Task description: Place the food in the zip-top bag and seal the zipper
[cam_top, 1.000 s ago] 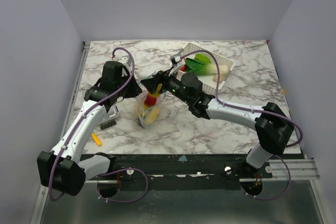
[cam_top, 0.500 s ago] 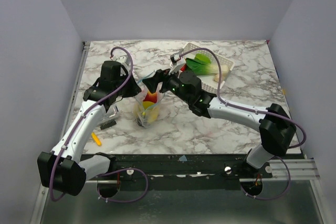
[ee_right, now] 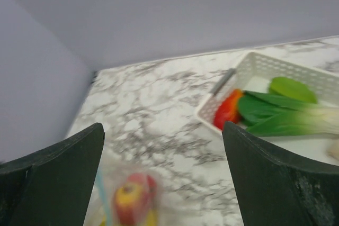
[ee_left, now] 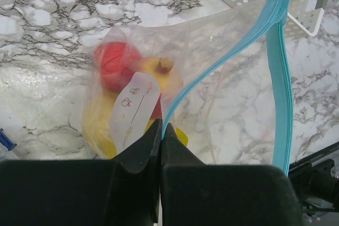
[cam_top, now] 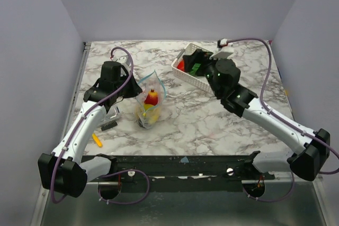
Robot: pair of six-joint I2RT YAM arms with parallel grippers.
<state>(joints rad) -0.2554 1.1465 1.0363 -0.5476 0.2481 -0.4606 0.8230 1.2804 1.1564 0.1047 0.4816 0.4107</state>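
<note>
The clear bag (cam_top: 150,103) stands left of the white basket (cam_top: 192,75), well apart from it, with its mouth open and its blue zipper (ee_left: 279,78) unsealed. Red and yellow toy fruit (ee_left: 119,67) sit inside the bag. The left gripper (ee_left: 161,130) is clamped tight on the bag's edge, on the side away from the basket. The right gripper (ee_right: 164,152) hangs over the basket, jaws spread wide with nothing between them. A leafy green vegetable (ee_right: 280,115) and a red piece (ee_right: 229,110) lie in the basket

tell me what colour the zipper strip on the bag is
The zipper is light blue-teal; the left wrist view shows it best.
</note>
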